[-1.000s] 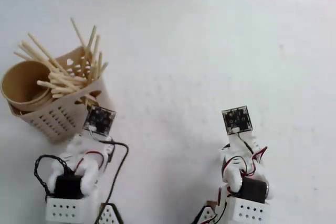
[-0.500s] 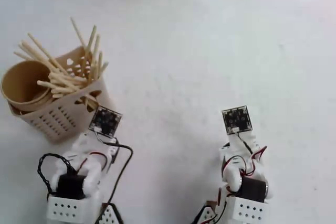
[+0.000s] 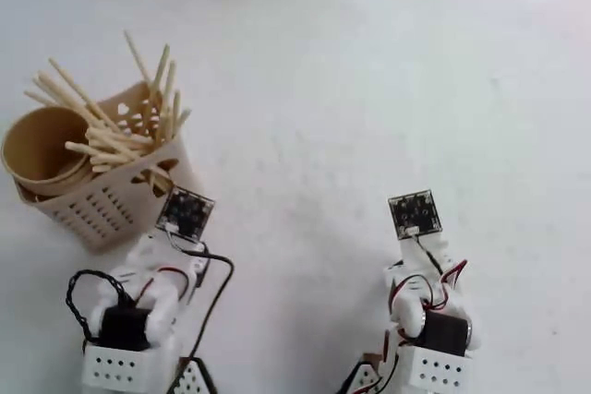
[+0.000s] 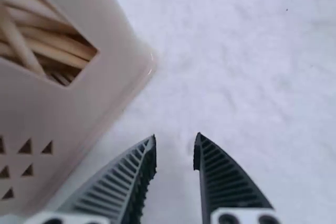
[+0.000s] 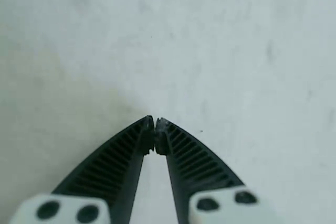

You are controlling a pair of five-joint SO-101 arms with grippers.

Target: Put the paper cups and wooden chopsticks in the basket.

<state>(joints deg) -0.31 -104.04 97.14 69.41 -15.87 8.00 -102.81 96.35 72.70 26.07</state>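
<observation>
A white table (image 3: 369,89) is seen from above; a beige perforated basket (image 3: 102,209) is set on it, near the left arm's base (image 3: 115,362).

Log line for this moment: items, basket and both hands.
cups and chopsticks in basket | left hand open, empty, beside basket | right hand shut, empty, above table

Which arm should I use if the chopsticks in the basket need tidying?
Left. The left gripper hangs right beside the basket, fingers open. The right gripper is over the table, fingers shut, well away from the chopsticks.
</observation>
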